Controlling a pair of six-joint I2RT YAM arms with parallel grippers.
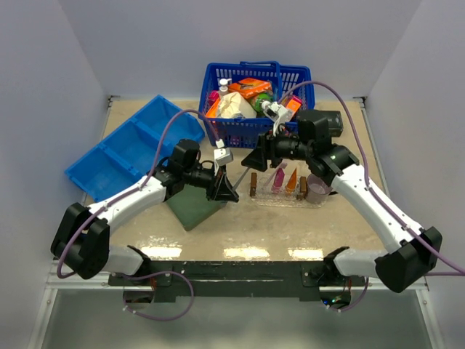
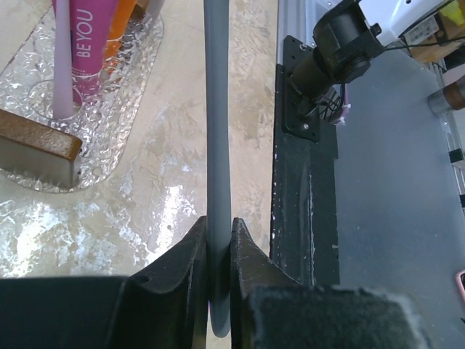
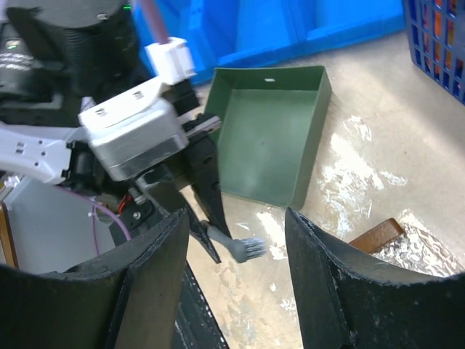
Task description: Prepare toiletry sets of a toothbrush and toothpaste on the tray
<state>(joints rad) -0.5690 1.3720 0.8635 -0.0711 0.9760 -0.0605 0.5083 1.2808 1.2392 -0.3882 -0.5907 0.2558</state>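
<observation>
My left gripper is shut on a grey toothbrush and holds it by the handle just left of the clear tray, above the table. The right wrist view shows the toothbrush's bristle head sticking out of the left gripper. My right gripper is open and empty, facing the left gripper, with the brush head between its spread fingers. On the tray lie a pink toothpaste tube, an orange tube and a pale pink toothbrush. A brown wooden handle ends the tray.
A dark green square tray lies under the left arm. A blue divided bin is at the back left. A blue basket of packages is at the back. A purple mug stands at the tray's right end.
</observation>
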